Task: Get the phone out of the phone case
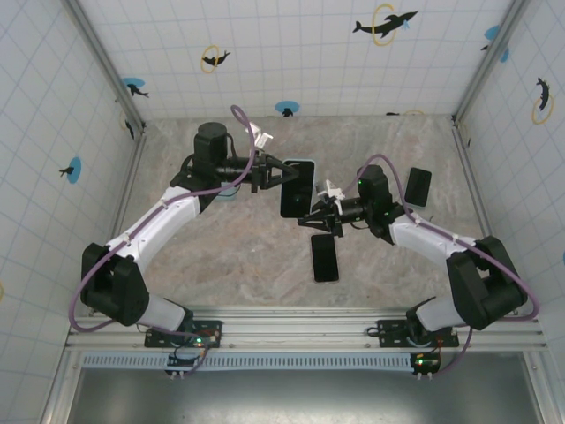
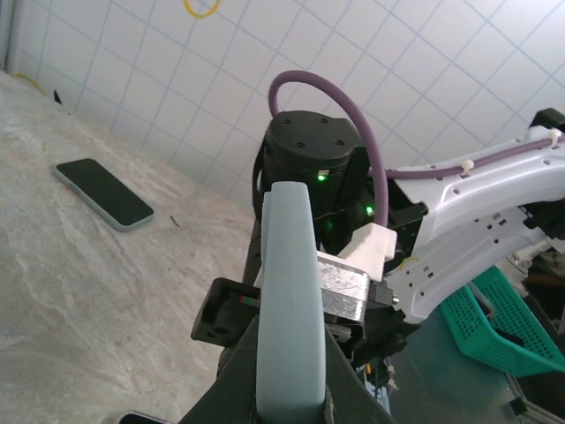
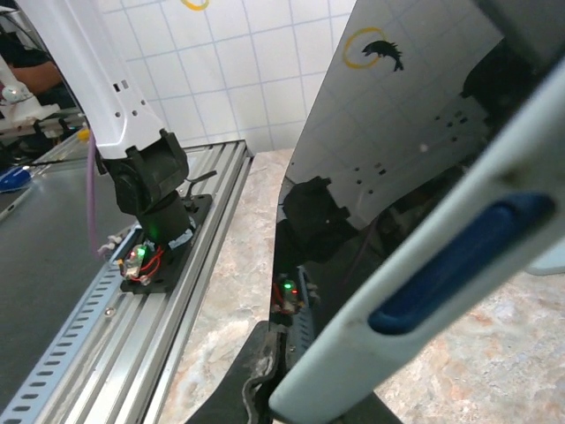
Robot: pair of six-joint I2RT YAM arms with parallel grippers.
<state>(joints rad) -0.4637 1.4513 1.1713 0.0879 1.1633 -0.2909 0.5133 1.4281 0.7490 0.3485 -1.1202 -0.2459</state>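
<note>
A phone (image 1: 297, 190) with a dark screen sits inside a light blue phone case (image 2: 287, 291) and is held in the air above the middle of the table. My left gripper (image 1: 272, 174) is shut on its far left edge, and the case's rim (image 2: 289, 265) runs up between the fingers (image 2: 234, 371). My right gripper (image 1: 309, 217) is shut on the near end. One of its fingers (image 3: 265, 371) lies on the glossy screen (image 3: 371, 177) beside the case edge with its dark blue button (image 3: 459, 256).
A second black phone (image 1: 325, 257) lies flat on the table below the held one. A third (image 1: 418, 186) lies at the right, seen as a pale-edged phone (image 2: 103, 193) from the left wrist. A green basket (image 2: 494, 318) sits beyond the table. Tiled walls enclose three sides.
</note>
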